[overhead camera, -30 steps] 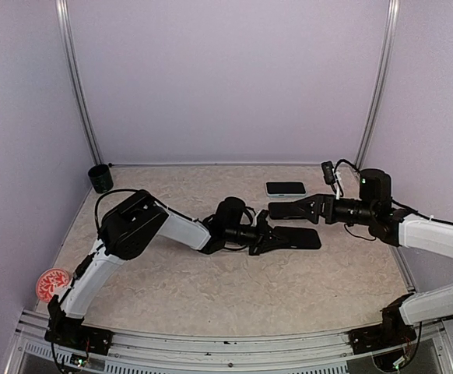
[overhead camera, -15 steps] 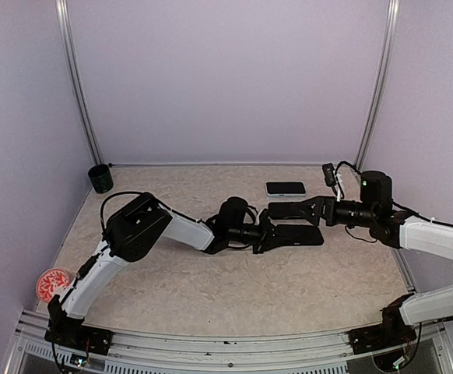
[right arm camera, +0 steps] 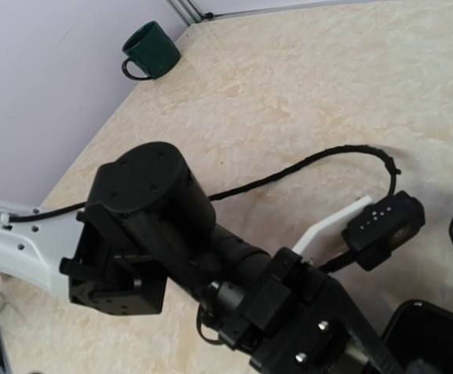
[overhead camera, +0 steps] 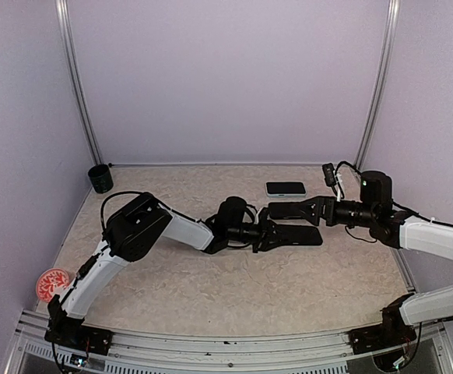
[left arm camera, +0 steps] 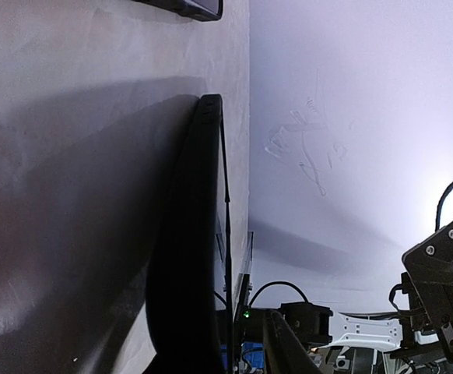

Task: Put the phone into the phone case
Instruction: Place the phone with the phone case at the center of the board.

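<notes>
**A:** While the desk (overhead camera: pixel 211 304) fills most of the view, what are the two arms doing over it?

**B:** The left arm (overhead camera: pixel 172 227) reaches out to the middle. The left jaws sit at the left end of the black phone case (overhead camera: pixel 300 236), which is held just above the desk there. They pinch that end; the wrist view gives only the case's thin edge against the desk. The right arm (overhead camera: pixel 429 234) comes in from the right. The right jaws hang spread wide with nothing between them, just on the far side of the case.

**A:** And the phone?

**B:** The phone (overhead camera: pixel 286 188) lies dark screen up, farther back, apart from the case and just beyond the right jaws. It is not in the case yet.

**A:** How would it handle?

**B:** My guess is a stiff, smooth slab, light enough for one arm but slick, and liable to crack if dropped. It is best taken across its long edges near the middle, never on the glass. The case looks thin and probably gives a little, so pinning one end while the phone goes in seems sensible.

**A:** Anything smaller about?

**B:** A dark green mug (overhead camera: pixel 100 178) sits in the far left corner, and a red patterned disc (overhead camera: pixel 53 285) lies near left. Both are well apart from the work.
</notes>
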You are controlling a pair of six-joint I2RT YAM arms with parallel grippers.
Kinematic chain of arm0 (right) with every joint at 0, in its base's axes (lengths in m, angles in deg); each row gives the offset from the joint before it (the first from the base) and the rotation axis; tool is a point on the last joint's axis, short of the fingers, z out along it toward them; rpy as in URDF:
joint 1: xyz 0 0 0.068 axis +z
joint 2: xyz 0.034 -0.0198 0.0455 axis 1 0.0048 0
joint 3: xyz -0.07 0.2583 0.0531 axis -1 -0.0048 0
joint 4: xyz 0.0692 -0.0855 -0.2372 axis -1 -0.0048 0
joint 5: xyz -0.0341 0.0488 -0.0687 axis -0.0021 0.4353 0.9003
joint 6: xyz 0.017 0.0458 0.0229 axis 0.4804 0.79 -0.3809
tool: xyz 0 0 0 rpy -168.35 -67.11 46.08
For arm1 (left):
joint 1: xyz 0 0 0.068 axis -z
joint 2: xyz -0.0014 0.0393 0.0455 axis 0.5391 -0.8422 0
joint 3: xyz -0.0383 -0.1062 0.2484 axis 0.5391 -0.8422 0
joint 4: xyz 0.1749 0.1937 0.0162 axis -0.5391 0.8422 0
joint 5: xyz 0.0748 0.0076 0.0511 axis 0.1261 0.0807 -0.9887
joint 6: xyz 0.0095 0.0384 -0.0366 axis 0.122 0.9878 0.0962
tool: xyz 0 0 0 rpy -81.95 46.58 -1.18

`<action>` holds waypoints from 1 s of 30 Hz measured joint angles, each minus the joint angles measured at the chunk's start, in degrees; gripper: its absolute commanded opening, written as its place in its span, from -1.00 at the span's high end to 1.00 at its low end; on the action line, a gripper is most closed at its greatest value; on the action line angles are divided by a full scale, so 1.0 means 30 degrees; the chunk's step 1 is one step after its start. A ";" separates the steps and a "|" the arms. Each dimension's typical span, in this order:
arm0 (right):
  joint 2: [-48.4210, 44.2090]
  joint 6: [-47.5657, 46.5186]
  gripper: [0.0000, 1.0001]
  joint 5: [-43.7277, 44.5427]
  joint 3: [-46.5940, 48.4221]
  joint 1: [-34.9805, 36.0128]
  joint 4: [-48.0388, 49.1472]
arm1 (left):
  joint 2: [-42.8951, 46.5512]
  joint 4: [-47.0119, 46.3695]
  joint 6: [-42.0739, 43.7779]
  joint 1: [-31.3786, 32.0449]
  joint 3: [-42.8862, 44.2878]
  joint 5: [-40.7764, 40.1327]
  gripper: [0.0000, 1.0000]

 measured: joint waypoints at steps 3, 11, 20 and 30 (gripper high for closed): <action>0.0007 0.0015 -0.99 -0.0007 0.0000 0.0000 0.0000 | 0.0000 -0.0117 0.0007 0.0000 -0.0080 -0.0015 0.31; 0.0007 0.0066 -0.99 -0.0015 0.0000 0.0000 0.0015 | 0.0466 -0.0342 0.0357 0.0000 -0.1064 -0.0350 0.16; 0.0080 0.0131 -0.99 -0.0080 0.0000 0.0000 0.0029 | 0.1137 -0.0102 0.0590 -0.0029 -0.2047 -0.0517 0.13; 0.0102 0.0146 -0.99 -0.0124 -0.0022 0.0000 0.0153 | 0.1821 0.0517 0.1071 -0.0364 -0.2849 -0.0743 0.11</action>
